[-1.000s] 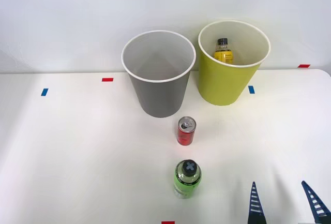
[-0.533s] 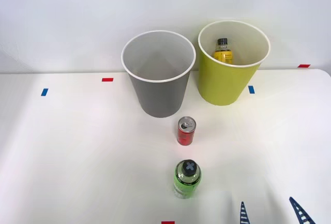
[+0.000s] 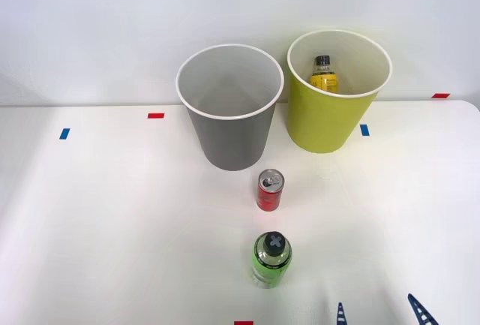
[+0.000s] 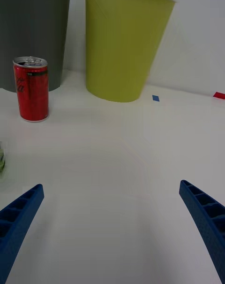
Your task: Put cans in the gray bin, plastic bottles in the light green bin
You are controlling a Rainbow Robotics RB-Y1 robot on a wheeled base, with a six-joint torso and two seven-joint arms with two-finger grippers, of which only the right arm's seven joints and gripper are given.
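A short red can (image 3: 270,190) with a silver top stands upright on the white table (image 3: 112,212), just in front of the gray bin (image 3: 230,111). To the right of that bin stands the light green bin (image 3: 334,96), and inside it a plastic bottle (image 3: 324,74) with a yellow label and black cap stands. A second bottle (image 3: 271,260), green with a black cap, stands nearer than the can. My right gripper (image 3: 379,316) is open at the near right edge, apart from everything. In the right wrist view the gripper (image 4: 111,186) faces the can (image 4: 32,89), the gray bin (image 4: 33,30) and the green bin (image 4: 124,44).
Small red tape marks (image 3: 155,115) and blue tape marks (image 3: 364,130) lie on the table. A white wall rises right behind the bins. Bare tabletop stretches to the left and between my gripper and the can.
My right gripper has drawn back toward the table's near edge and a little left, so less of its fingers shows in the front view. The can, bottles and bins have not moved.
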